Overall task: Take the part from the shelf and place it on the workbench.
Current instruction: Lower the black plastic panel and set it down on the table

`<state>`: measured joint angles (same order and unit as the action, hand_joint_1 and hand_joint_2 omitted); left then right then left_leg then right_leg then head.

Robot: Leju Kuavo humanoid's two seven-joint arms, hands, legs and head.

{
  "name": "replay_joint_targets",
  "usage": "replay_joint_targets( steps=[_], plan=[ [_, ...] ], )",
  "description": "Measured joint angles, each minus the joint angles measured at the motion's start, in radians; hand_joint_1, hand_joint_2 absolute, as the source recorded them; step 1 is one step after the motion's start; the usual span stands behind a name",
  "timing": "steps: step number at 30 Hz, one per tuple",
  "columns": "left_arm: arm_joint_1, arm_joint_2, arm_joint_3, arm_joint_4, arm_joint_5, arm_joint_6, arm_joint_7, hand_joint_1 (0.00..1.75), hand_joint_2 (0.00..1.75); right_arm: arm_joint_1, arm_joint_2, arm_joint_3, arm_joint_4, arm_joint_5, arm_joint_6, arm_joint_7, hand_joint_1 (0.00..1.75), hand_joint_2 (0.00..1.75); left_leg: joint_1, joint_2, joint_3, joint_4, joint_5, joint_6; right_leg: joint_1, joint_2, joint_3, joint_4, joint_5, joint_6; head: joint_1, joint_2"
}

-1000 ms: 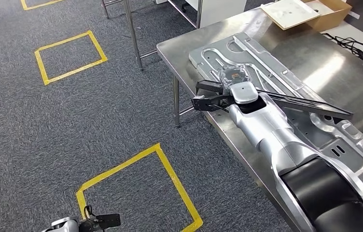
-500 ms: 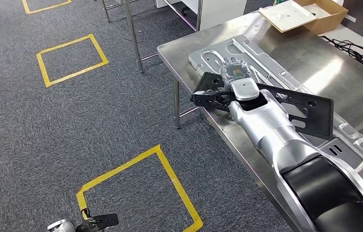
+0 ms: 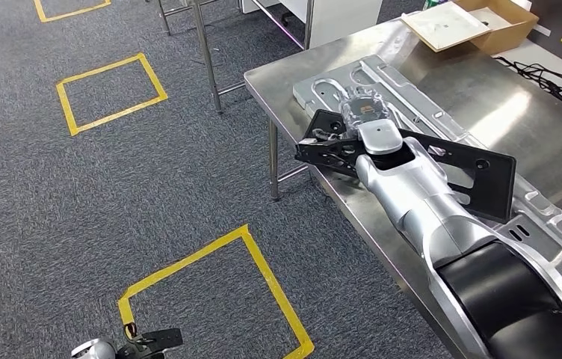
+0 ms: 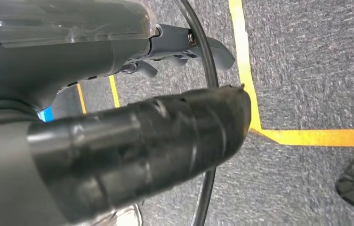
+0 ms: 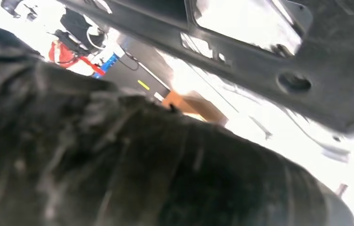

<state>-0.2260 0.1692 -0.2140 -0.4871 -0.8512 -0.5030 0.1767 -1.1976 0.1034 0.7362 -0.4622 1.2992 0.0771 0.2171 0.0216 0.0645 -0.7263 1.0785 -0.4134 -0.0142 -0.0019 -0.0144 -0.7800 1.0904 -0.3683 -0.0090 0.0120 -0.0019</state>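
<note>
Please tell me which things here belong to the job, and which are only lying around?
Job things:
- black part, held by right hand
- workbench

Only lying around:
- silver panel on the workbench
- cardboard box
- cables
- yellow floor squares

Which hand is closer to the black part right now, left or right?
Right. The right hand grips the black part toward its left end, over the workbench. The left hand hangs low over the carpet, far from the part, holding nothing.
</note>
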Motion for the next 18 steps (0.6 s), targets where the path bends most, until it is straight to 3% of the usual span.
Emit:
replay_joint_targets(
  steps=[8, 11, 17, 18],
  plan=[
    [0.0, 0.003, 0.002, 0.0, 0.016, -0.017, -0.016, 0.0, 0.0, 0.001, 0.0, -0.016, -0.056, -0.05, -0.099, -0.094, 0.0, 0.0, 0.0, 0.0, 0.002, 0.0, 0.0, 0.0, 0.0, 0.0, 0.002, -0.001, 0.0, 0.0, 0.0, 0.0],
    [0.001, 0.006, 0.001, 0.0, 0.017, -0.022, -0.025, 0.0, 0.0, 0.01, -0.003, -0.026, -0.101, -0.106, -0.115, -0.163, 0.0, 0.0, 0.0, 0.0, 0.003, -0.001, 0.0, 0.001, 0.0, 0.0, 0.004, -0.002, -0.001, 0.001, 0.0, 0.0],
    [0.009, 0.014, 0.001, 0.0, 0.016, -0.031, -0.063, 0.0, 0.0, 0.079, -0.029, -0.028, -0.385, -0.273, -0.146, -0.287, 0.0, 0.0, -0.001, 0.0, 0.004, 0.001, -0.005, 0.005, -0.002, 0.0, 0.006, -0.005, -0.001, 0.003, 0.0, 0.0],
    [0.013, 0.017, 0.001, 0.0, 0.016, -0.032, -0.07, 0.0, 0.0, 0.092, -0.036, -0.026, -0.443, -0.29, -0.155, -0.291, 0.0, 0.44, -0.002, 0.0, 0.004, 0.002, -0.007, 0.008, -0.003, -0.001, 0.007, -0.005, -0.001, 0.004, 0.0, 0.0]
  ],
)
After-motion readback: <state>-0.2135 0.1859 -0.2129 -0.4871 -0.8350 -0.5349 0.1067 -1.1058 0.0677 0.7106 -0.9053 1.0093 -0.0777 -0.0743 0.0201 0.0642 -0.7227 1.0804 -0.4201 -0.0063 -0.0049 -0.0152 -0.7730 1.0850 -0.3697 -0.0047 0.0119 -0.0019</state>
